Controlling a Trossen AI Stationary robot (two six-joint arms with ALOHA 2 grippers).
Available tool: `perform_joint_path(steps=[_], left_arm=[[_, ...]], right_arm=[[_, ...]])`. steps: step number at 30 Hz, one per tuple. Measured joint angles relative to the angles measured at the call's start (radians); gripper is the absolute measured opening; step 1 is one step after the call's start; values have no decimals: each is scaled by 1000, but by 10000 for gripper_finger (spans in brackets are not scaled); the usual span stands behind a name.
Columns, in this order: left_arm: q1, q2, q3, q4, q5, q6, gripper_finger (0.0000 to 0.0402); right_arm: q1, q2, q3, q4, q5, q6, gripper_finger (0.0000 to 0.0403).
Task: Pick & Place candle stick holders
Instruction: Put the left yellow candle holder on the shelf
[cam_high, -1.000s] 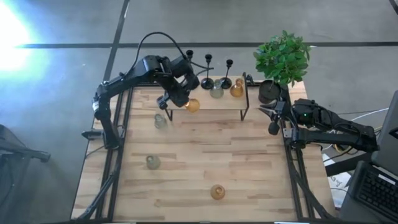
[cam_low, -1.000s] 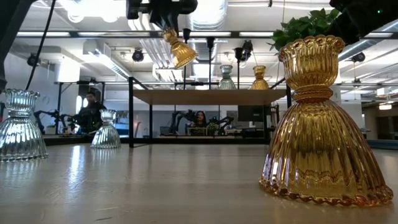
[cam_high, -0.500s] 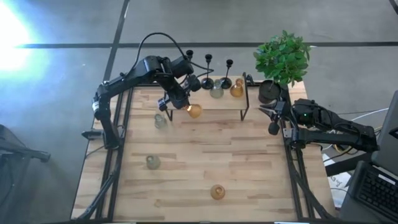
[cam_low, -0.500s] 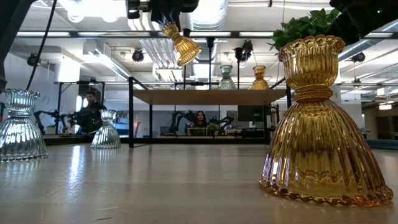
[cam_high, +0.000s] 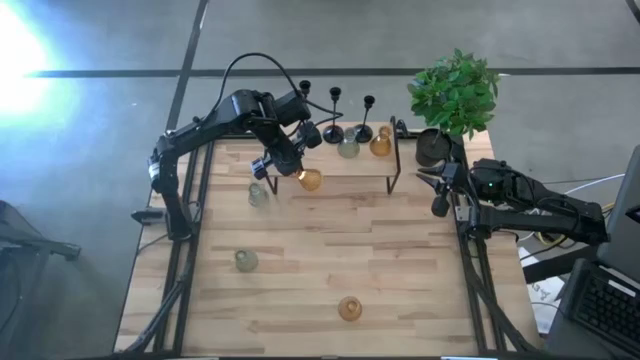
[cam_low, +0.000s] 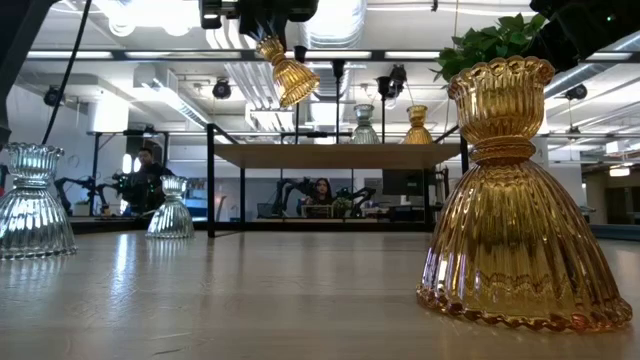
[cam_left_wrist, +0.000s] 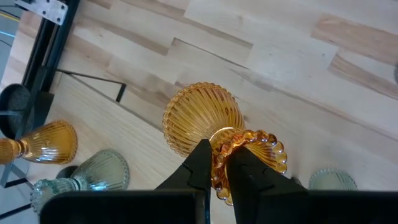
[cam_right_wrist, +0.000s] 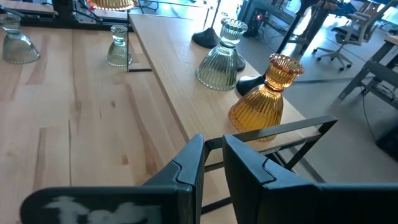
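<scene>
My left gripper (cam_high: 293, 170) is shut on an amber glass holder (cam_high: 310, 180), held in the air just in front of the raised shelf (cam_high: 340, 166). It shows high in the low view (cam_low: 287, 72). On the shelf stand black candlesticks (cam_high: 333, 130), a pale green holder (cam_high: 348, 148) and another amber holder (cam_high: 381, 143), each on its base. Two clear holders (cam_high: 258, 195) (cam_high: 245, 260) and an amber one (cam_high: 349, 308) stand on the table. My right gripper (cam_high: 438, 192) waits at the table's right edge, fingers close together and empty. My left gripper pinches the beaded rim of the holder's small top cup (cam_left_wrist: 217, 144) between its two fingers; one finger (cam_left_wrist: 245, 171) seems to stand inside the cup. The fingers come from above, slanting. The holder hangs tilted, its wide ribbed skirt (cam_left_wrist: 199, 115) lowest, clear of shelf and table.
A leafy plant (cam_high: 455, 92) in a black pot (cam_high: 433, 148) stands at the far right, by the shelf's black frame (cam_high: 397, 160). Bare tabletop (cam_high: 340, 240) lies in the middle. A person (cam_low: 145, 180) shows in the room beyond the table.
My left gripper has moved a little toward the table's near edge with the amber holder, from above the shelf's front edge to just in front of it. The holder stays tilted and in the air.
</scene>
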Motion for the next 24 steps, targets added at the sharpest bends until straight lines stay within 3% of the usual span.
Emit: perform_joint_path(steps=[9, 15, 24], left_arm=[[-2, 0, 0, -27, 14, 9, 31], [-1, -4, 0, -26, -45, 203, 31], [3, 3, 1, -36, -22, 165, 31]], right_arm=[[0, 0, 0, 0, 0, 0, 52], [0, 0, 0, 0, 0, 0, 52], [0, 0, 0, 0, 0, 0, 52]])
